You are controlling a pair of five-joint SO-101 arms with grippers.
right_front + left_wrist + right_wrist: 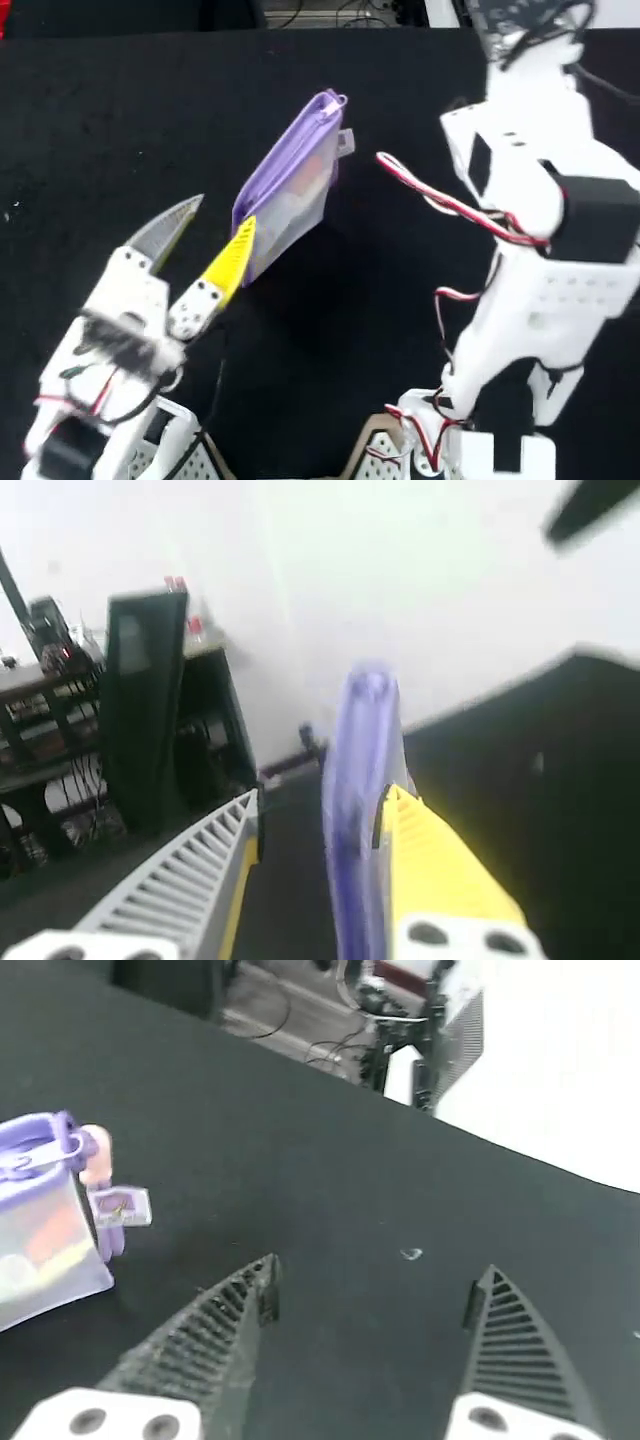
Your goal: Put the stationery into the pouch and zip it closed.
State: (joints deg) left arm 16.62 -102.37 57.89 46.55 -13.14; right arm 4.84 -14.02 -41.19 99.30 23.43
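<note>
Currently the left claw is part open beside the pouch; right claw wide, well apart.

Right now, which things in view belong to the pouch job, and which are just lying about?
Job: purple pouch; coloured stationery inside it; left pincer, open at the pouch's corner; right pincer, open over the table.
Lying about: dark cabinet and cables behind the table; small speck on it.

Purple pouch, black table, yellow and grey left fingers
</note>
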